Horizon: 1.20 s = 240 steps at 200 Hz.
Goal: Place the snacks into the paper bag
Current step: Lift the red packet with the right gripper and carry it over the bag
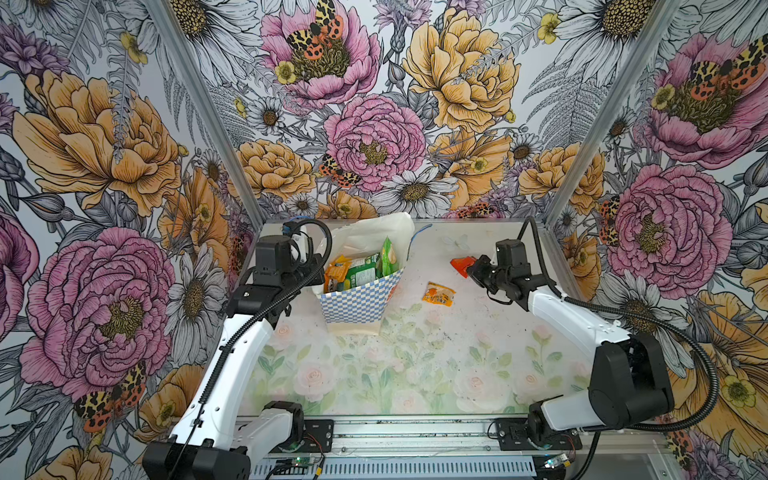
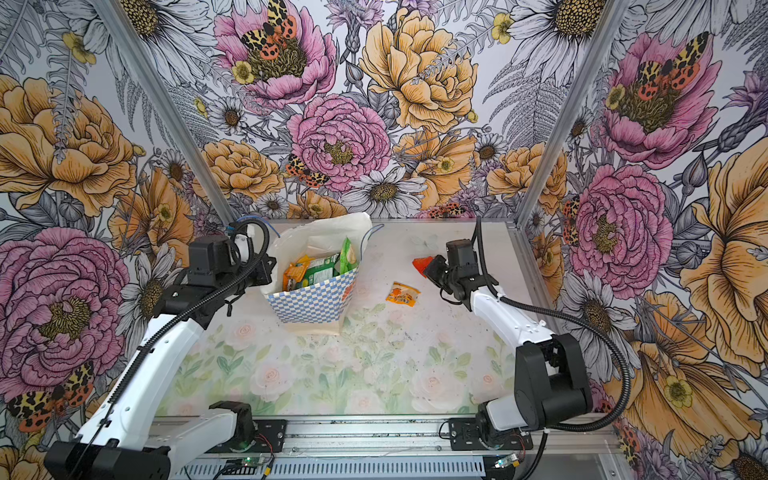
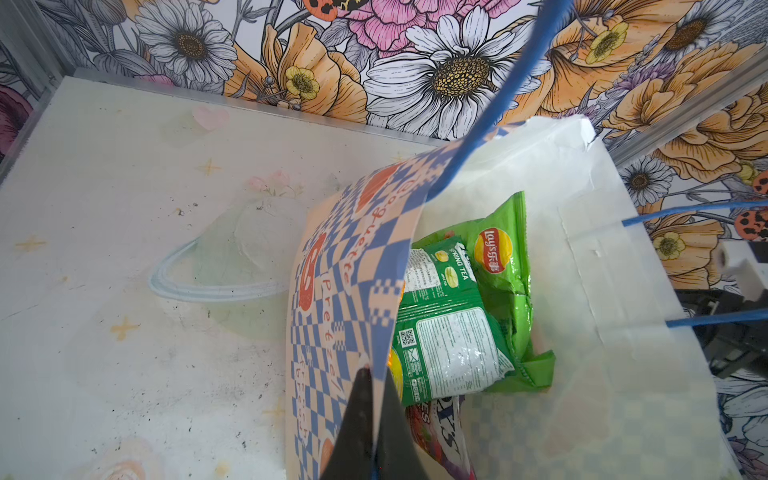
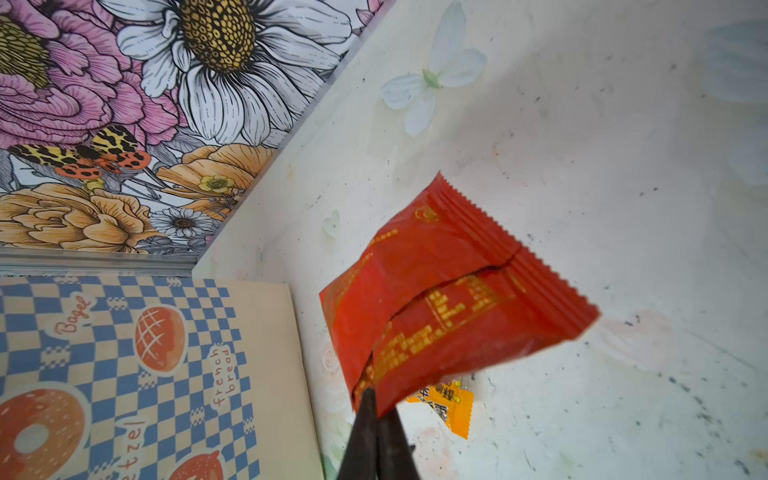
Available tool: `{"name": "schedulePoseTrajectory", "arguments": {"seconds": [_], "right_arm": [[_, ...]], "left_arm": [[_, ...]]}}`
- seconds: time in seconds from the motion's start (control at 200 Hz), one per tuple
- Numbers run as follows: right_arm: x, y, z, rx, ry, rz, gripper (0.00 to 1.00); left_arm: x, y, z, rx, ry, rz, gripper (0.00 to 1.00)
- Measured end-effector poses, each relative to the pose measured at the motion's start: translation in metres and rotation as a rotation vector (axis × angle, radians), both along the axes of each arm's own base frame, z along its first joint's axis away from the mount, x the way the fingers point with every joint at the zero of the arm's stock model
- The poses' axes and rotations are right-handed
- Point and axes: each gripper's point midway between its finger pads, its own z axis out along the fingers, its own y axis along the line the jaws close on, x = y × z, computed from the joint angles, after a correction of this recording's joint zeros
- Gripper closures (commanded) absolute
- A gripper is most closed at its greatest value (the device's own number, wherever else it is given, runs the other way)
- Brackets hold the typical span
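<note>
In a top view the tall cream, blue-checkered paper bag (image 1: 357, 305) stands by the table's (image 1: 415, 374) far edge, green and orange packets (image 1: 365, 270) inside, a small orange sachet (image 1: 439, 294) beside it. Left wrist: the left gripper (image 3: 372, 374) is clamped on the bag's rim. Right wrist: the right gripper (image 4: 376, 399) pinches a corner of a red foil sachet (image 4: 449, 291).

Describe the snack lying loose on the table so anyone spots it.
Find the checkered paper bag. In a top view, a small sachet lies flat on the table just right of it. It is yellow-orange; the red packet nearby hangs in the right gripper.
</note>
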Motion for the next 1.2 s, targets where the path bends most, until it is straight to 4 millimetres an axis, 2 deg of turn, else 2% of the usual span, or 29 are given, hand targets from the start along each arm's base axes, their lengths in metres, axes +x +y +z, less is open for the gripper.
{"name": "schedulePoseTrajectory", "arguments": {"seconds": [0.245,0.33,0.38,0.44,0.565,0.686,0.826,0.921,1.026,1.116,1.201], "right_arm": [[-0.014,0.001,0.001,-0.026,0.023,0.026,1.0],[-0.019,0.007,0.01,-0.035,0.021,0.046,1.0],[-0.02,0.013,0.024,-0.049,0.002,0.068,1.0],[-0.019,0.024,0.049,-0.06,-0.045,0.101,1.0],[-0.016,0.047,0.121,-0.066,-0.203,0.16,1.0],[-0.023,0.064,0.185,-0.071,-0.346,0.204,1.0],[-0.034,0.081,0.236,-0.097,-0.454,0.267,1.0],[-0.038,0.094,0.262,-0.12,-0.506,0.315,1.0],[-0.041,0.114,0.28,-0.14,-0.545,0.372,1.0],[-0.043,0.137,0.28,-0.155,-0.548,0.436,1.0],[-0.045,0.162,0.27,-0.17,-0.528,0.502,1.0]], "left_arm": [[0.0,0.0,0.0,0.0,0.0,0.0,1.0],[0.0,0.0,0.0,0.0,0.0,-0.001,1.0],[0.0,-0.001,0.0,0.0,0.0,-0.003,1.0],[0.0,-0.002,0.0,0.0,0.0,-0.006,1.0],[0.0,-0.002,0.0,0.0,-0.001,-0.007,1.0],[0.0,-0.002,0.0,0.0,-0.001,-0.007,1.0],[0.0,-0.002,0.0,0.0,-0.001,-0.007,1.0],[-0.001,-0.004,0.0,0.0,-0.001,-0.01,1.0],[-0.001,-0.004,0.0,0.0,-0.001,-0.013,1.0],[-0.001,-0.004,0.0,0.001,-0.001,-0.013,1.0],[-0.001,-0.004,0.0,0.001,-0.001,-0.013,1.0]]}}
